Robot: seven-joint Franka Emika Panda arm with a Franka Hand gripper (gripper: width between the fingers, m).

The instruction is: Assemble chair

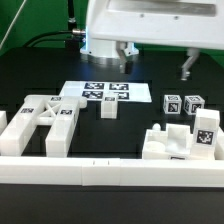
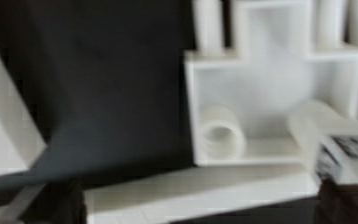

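Border rail [image 1: 100, 172]: long, white, lying across the front, nearest the exterior camera.
Chair parts: spread over the table; cross-braced frame [image 1: 45, 118] flat at the exterior view's left, blocky slab [image 1: 178, 145] at its right, well apart, both just behind the rail.
Short posts [image 1: 172, 103]: two tagged ones side by side behind the slab; a third just in front of the marker board [image 1: 105, 92].
Gripper [image 1: 187, 68]: hanging in the air above the right-hand parts, jaws spread wide, holding nothing.
Wrist view only: round hole [image 2: 220, 135] in a blurred white part, a tag [image 2: 354, 150] beside it, dark fingertips [image 2: 30, 203] far apart.
Exterior view only: white arm [image 1: 130, 25], whole layout.
Table [image 1: 150, 80]: black, matte.
Room: green backdrop all across behind the table.
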